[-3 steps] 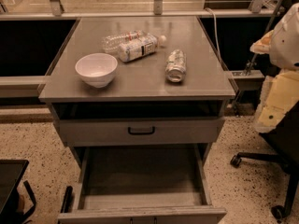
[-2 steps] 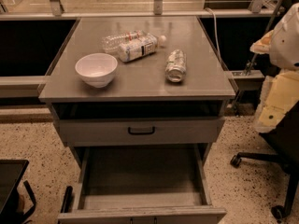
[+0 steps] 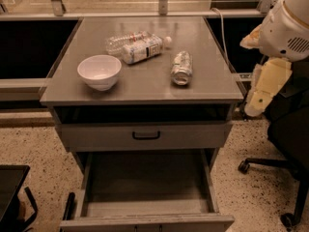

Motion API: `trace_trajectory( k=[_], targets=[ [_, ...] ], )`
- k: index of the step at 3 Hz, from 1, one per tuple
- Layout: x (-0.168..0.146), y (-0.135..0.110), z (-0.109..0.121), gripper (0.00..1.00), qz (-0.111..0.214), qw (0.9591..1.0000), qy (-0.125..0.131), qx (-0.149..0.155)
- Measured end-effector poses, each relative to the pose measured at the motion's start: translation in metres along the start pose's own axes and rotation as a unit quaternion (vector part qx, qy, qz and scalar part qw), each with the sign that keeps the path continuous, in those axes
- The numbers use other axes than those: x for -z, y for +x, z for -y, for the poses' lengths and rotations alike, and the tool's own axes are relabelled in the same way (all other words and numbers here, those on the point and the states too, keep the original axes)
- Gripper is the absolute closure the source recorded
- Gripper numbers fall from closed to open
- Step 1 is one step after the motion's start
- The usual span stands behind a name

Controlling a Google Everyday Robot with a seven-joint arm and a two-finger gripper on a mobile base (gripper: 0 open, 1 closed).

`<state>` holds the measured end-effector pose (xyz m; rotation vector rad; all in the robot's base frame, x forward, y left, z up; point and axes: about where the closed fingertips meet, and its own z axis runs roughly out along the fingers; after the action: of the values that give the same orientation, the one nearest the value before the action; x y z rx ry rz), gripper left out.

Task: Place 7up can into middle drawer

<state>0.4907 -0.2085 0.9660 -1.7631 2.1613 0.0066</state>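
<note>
nothing done yet: the can (image 3: 181, 67) lies on its side on the counter (image 3: 145, 88), and the drawer (image 3: 145, 187) is open and bare below. our claw (image 3: 256, 103) hangs off right, wide open. pickup and drop remain.

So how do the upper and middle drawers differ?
The middle drawer is pulled out, bare floor showing; the upper drawer is shut, showing only its black-handled front. The middle drawer sits below the upper drawer. Both are grey. The end effector hangs right of the cabinet.

Speckled terrazzo floor (image 3: 29, 144); black office chair (image 3: 289, 139) at right.
</note>
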Motion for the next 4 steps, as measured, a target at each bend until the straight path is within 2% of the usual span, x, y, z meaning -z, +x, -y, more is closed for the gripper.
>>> trace_trajectory(
  k=[1, 2, 3, 4],
  targets=[
    [-0.024, -0.014, 0.046, 0.0, 0.036, 0.9992, -0.012, 0.012],
    [-0.044, -0.016, 0.088, 0.0, 0.095, 0.9954, -0.01, 0.002],
    [-0.063, -0.008, 0.113, 0.0, 0.15, 0.9884, -0.005, -0.023],
    [-0.091, 0.0, 0.127, 0.0, 0.169, 0.9842, -0.017, -0.048]
  ],
)
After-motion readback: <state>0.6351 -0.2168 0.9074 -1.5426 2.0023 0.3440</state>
